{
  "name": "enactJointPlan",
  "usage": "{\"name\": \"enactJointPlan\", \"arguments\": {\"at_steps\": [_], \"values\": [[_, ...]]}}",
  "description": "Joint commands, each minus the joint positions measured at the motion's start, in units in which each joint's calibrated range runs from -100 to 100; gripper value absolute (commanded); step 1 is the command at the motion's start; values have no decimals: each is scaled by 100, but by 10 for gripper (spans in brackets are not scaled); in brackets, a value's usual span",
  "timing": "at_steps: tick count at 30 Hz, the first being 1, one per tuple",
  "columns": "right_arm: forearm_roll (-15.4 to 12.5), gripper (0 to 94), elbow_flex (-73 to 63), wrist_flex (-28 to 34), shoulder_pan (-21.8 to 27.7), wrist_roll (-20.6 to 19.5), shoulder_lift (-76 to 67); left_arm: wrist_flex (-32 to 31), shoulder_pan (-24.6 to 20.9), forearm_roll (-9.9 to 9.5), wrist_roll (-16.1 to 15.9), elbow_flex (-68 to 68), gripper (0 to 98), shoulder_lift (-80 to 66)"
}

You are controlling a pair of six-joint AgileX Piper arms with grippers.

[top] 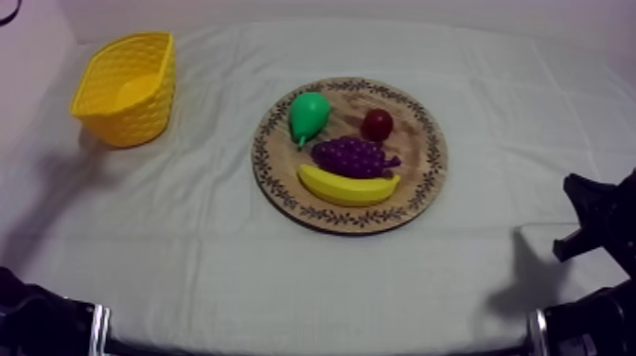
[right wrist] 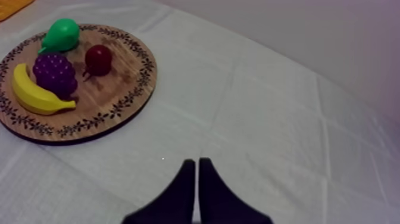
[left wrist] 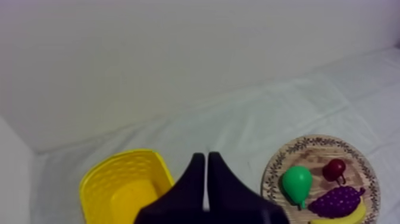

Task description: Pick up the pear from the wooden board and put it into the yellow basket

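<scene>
1. Green toy pear is seen at 11 o'clock on round wooden board, untouched.
2. Yellow plastic basket is set well apart, at 10 o'clock from it.
3. Left gripper and right gripper are each pinched together, empty: left judged already moving, right parked.

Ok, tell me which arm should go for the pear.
Left, probably. The pear lies on the left side of the wooden board, and the yellow basket stands farther left. The left gripper and right gripper are both shut, but the left leads, as it is already moving.
</scene>
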Motion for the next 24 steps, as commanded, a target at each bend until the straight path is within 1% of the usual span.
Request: {"name": "enactJointPlan", "arguments": {"at_steps": [1,6,8,11,19,24], "values": [[0,3,-1,0,-8,-1,-1,15,146,-110,103,-394,0,478],[0,3,-1,0,-10,-1,-1,52,486,-442,425,-890,0,1044],[0,3,-1,0,-10,-1,-1,145,603,-530,519,-1091,1,1252],[0,3,-1,0,-10,-1,-1,405,773,-587,576,-1446,1,1572],[0,3,-1,0,-11,-1,-1,1152,1232,-647,683,-2334,0,2437],[0,3,-1,0,-11,-1,-1,1501,1532,-832,1116,-2875,0,3045]]}}
